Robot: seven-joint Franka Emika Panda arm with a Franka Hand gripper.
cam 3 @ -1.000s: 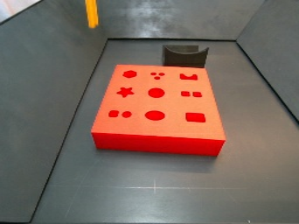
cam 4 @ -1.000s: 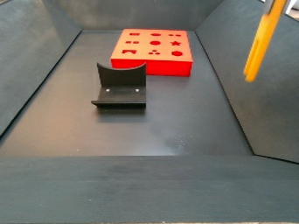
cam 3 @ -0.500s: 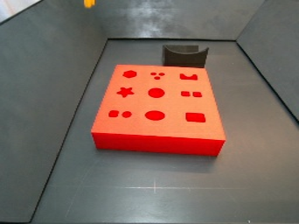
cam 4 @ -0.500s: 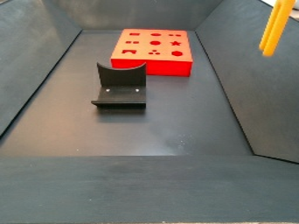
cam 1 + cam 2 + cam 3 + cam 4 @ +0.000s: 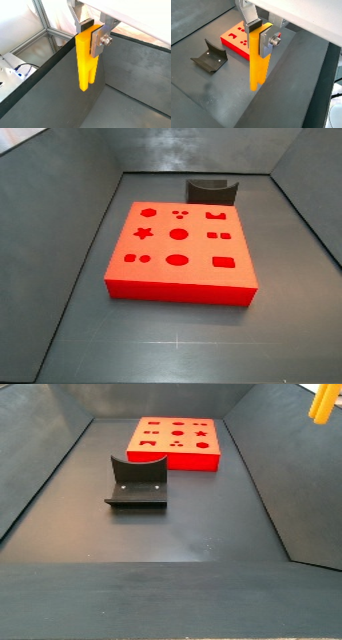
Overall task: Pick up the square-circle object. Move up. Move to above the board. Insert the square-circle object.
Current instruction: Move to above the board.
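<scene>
Now higher: gripper (image 5: 92,34) with square-circle object (image 5: 85,62), to one side of board (image 5: 241,36).

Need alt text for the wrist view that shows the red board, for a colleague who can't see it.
The pincer grips the yellow square-circle object by its upper end, hanging it upright above the dark floor. Beyond it lies the red board, with the dark fixture standing apart beside it.

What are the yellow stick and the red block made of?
The yellow stick, clamped in the gripper high above the floor, looks like smooth matte plastic, evenly coloured. The red block also seems plastic: flat uniform colour, crisp cut holes. Neither is certain.
</scene>
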